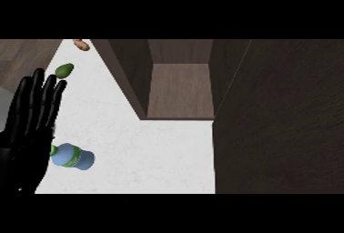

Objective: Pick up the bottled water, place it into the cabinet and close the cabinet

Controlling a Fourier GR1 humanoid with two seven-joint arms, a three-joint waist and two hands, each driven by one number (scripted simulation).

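Since bottled water (73, 157) stands upright on worktop (148, 150) just R of left robot hand (28, 127), that open, straight-fingered hand's nearest.

Single head view, steeply down over counter (154, 150), facing cabinet (178, 91).

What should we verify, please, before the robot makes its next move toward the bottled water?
1. The bottled water is in view on the counter: ok.
2. The left hand is open, holds nothing and is beside the bottle: ok.
3. The right hand is in view: not ok, it does not show.
4. The cabinet is open: ok.
5. The bottle stands upright: ok.
6. The green item is well apart from the bottle: ok.
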